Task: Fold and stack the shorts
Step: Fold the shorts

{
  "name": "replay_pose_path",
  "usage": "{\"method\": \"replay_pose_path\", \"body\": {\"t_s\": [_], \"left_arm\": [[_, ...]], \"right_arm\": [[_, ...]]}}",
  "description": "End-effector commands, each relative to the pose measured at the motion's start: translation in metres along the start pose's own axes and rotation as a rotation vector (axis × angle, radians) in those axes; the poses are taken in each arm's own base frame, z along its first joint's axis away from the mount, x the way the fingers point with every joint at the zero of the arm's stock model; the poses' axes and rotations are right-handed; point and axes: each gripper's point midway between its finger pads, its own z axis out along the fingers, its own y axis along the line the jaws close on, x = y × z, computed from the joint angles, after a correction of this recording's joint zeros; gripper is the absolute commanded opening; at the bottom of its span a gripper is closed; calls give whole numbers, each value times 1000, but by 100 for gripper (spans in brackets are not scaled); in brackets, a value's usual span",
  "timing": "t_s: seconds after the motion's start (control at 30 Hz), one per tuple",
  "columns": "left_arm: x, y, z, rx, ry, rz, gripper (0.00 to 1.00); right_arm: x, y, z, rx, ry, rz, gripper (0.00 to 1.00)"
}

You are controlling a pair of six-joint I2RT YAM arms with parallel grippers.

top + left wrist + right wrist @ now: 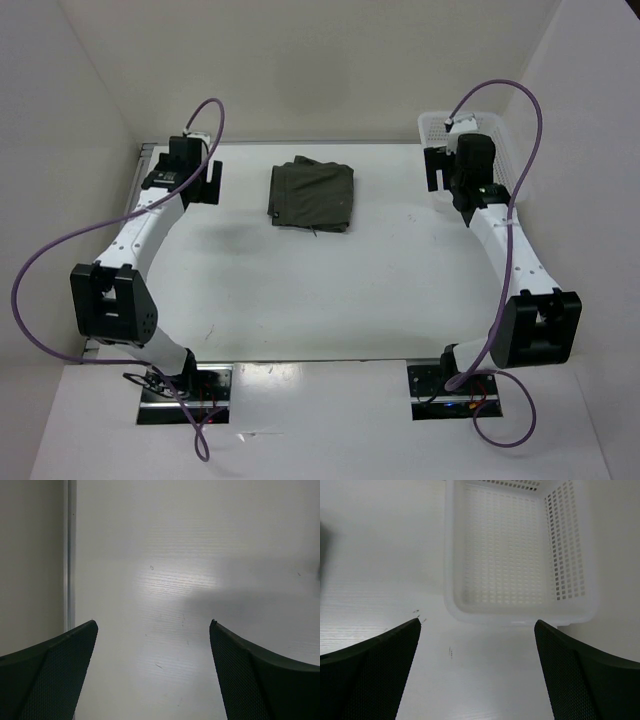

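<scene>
The dark olive-green shorts (312, 195) lie folded in a rough rectangle at the back middle of the white table (320, 290). My left gripper (196, 184) hovers open and empty at the back left, well left of the shorts; in the left wrist view (152, 625) its fingers frame bare table. My right gripper (447, 178) is open and empty at the back right, right of the shorts, just in front of the white mesh basket (470, 130). In the right wrist view (477, 622) the basket (520, 615) shows empty.
The basket stands in the back right corner against the wall. A metal strip (70, 555) marks the table's left edge. White walls close in the back and both sides. Purple cables (40, 270) loop beside both arms.
</scene>
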Motion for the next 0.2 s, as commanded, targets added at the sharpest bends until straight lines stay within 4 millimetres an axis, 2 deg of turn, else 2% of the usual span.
{"method": "replay_pose_path", "body": {"t_s": [0.0,0.17], "left_arm": [[-10,4,-12,-2,-53,-14,99],[-14,4,-18,10,-72,-19,99]], "right_arm": [[-20,-7,-10,17,-80,8,99],[-20,-8,-13,17,-80,8,99]]}}
